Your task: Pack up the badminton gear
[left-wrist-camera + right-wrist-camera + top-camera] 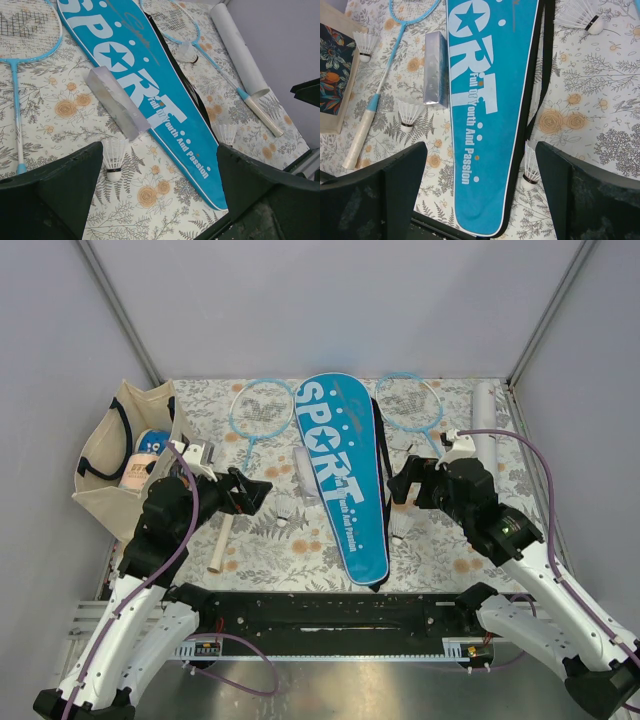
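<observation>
Nearest you, the black rail (320, 612) spans the table's front edge between your two arm bases. Just past it, your left gripper (256, 492) hangs over the floral cloth (260, 552) with its jaws spread wide and nothing between them. Your right gripper (402, 486) matches it on the other side, jaws wide and empty. Between the two lies the blue "SPORT" cover (345, 470), flat, with its narrow end toward you and a black strap (383, 455) along its right edge. One shuttlecock (287, 510) stands on the cloth just left of the cover, near your left fingers. A second shuttlecock (401, 528) stands just right of it, below your right gripper. A clear oblong box (305, 472) lies against the cover's left edge. The left racket (262, 410) points its white handle toward you past your left gripper, its light-blue head lying beside the cover's wide end. The right racket (410, 405) lies on the cover's other side, its shaft running under your right gripper. Farther right, the white tube (485, 425) lies along the table's edge. At the far left sits a cloth tote bag (95, 485) with things inside.
</observation>
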`<state>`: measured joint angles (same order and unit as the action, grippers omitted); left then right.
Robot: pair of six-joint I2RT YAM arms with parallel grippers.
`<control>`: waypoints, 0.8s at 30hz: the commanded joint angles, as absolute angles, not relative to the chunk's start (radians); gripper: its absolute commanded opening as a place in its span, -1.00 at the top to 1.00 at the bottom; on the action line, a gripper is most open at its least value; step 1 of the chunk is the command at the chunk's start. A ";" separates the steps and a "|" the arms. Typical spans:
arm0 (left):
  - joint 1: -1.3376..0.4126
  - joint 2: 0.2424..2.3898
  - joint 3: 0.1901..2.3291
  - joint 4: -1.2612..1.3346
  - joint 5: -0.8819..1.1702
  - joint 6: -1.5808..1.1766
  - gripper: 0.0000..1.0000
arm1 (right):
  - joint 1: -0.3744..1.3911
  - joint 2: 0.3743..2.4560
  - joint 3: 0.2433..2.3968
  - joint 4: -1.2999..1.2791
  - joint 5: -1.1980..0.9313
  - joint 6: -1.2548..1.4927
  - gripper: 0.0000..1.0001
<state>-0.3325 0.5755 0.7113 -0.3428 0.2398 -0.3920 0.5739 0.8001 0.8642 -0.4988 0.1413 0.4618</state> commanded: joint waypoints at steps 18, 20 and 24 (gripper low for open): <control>-0.327 0.560 0.709 -0.299 0.216 -0.377 -0.98 | 0.539 1.106 0.978 -0.359 0.493 0.137 -0.99; -0.328 0.563 0.710 -0.301 0.207 -0.377 -0.98 | 0.502 1.193 1.040 -0.412 0.422 0.120 -0.99; -0.328 0.561 0.713 -0.316 0.184 -0.376 -0.97 | 0.356 1.353 1.167 -0.517 0.352 0.101 -0.97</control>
